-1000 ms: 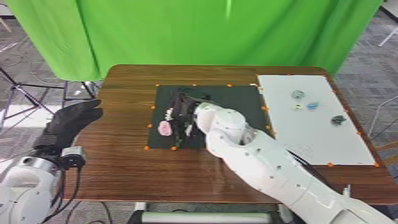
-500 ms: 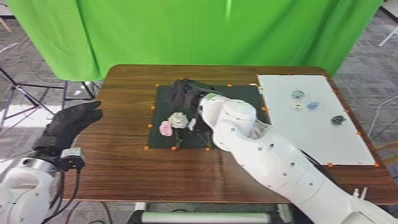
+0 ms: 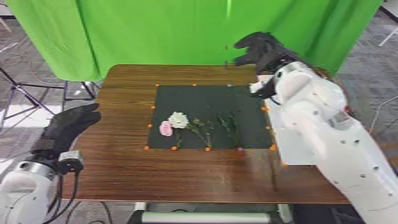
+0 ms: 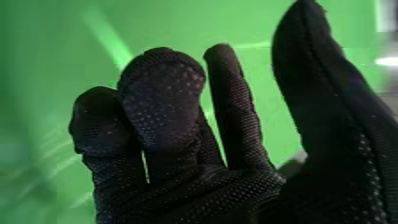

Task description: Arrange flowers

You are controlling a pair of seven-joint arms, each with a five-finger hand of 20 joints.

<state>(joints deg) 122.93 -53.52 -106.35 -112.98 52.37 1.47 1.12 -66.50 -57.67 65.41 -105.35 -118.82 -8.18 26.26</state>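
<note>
My right hand (image 3: 266, 54) is above the table's back right, in front of the green curtain, with relaxed fingers and nothing held. In the right wrist view the same hand (image 4: 178, 170) shows its fingers spread from the thumb. My left hand (image 3: 67, 125) rests open beside the table's left edge. A white flower (image 3: 178, 120) and a pink flower (image 3: 166, 128) lie touching at the left of the dark green mat (image 3: 191, 97). Right of them lie green sprigs (image 3: 202, 131) and a leafy stem (image 3: 229, 125).
The white board (image 3: 298, 150) lies right of the mat, partly hidden under my right arm. Orange markers edge the mat. The wooden table (image 3: 124, 170) extends around them, and a green curtain (image 3: 160, 30) hangs behind.
My right hand has risen from the mat and swung away to the back right, uncovering the flowers and green stems. The right arm now covers much of the white board. The left hand has stayed still.
</note>
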